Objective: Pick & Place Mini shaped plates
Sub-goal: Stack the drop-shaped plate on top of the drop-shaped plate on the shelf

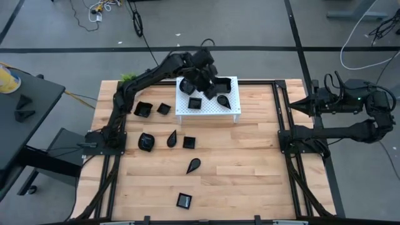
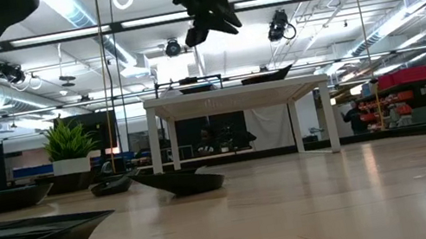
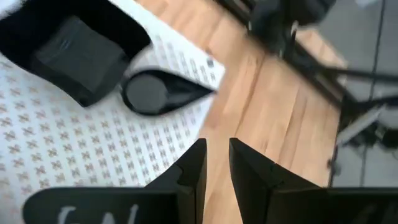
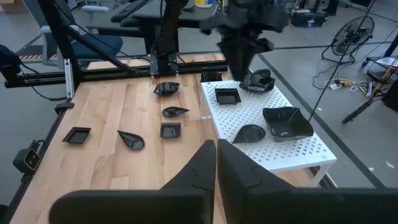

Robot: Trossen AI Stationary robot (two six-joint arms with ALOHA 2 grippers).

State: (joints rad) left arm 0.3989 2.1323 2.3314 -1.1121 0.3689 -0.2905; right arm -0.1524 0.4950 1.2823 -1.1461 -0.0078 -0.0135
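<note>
Several glossy black mini plates lie flat on the wooden table, among them a square one [image 1: 184,200], a teardrop [image 1: 194,165] and a wavy round one [image 1: 145,142]. More sit on the white perforated stand [image 1: 209,110]: a small square [image 1: 195,102], a teardrop [image 3: 155,93] and a bigger square dish [image 3: 74,50]. My left gripper [image 3: 217,149] hangs above the stand [image 4: 280,152], pointing down, narrowly open and holding nothing. My right gripper [image 4: 216,149] waits shut at the table's right edge [image 1: 309,103].
A small green potted plant [image 1: 127,77] stands at the far left corner, to the left of the stand. Dark frame rails [image 1: 282,125] run along the table's left and right sides. Bare wood lies between the stand and the right rail, and along the near right part.
</note>
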